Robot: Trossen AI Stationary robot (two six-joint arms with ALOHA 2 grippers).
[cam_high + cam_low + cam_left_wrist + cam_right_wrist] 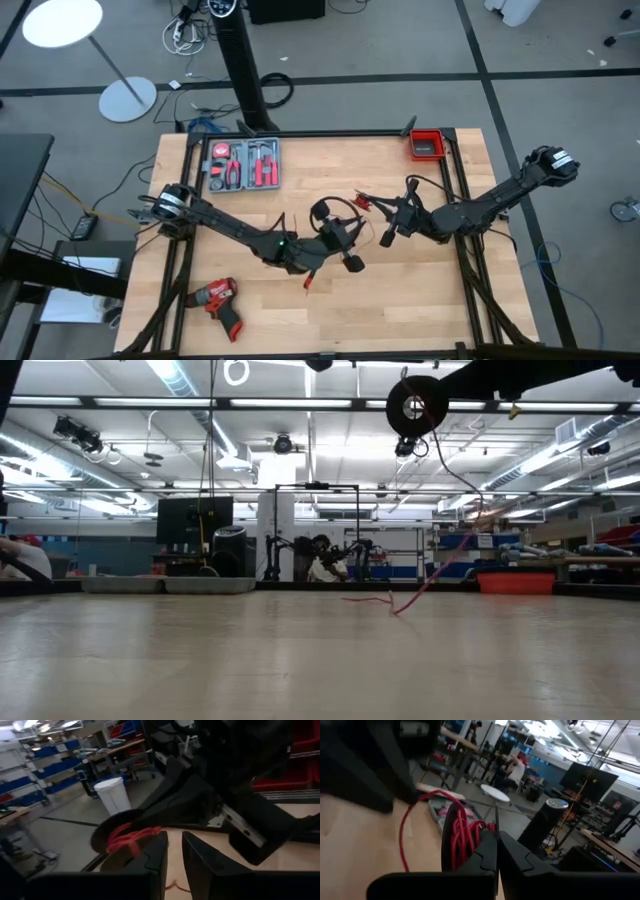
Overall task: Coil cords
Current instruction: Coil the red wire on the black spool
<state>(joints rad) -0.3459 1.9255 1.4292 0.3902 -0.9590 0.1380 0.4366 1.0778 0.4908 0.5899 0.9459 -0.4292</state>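
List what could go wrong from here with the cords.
1. The left gripper has a gap between its fingers beside the coiled red wire; the loops could spring apart.
2. The right gripper, shut on the coil, carries it high; the tail trailing to the table could snag.

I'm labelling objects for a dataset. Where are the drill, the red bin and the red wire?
drill (218,298): high view, its red body.
red bin (426,146): high view, its rim.
red wire (462,831): right wrist view, the coiled loops.
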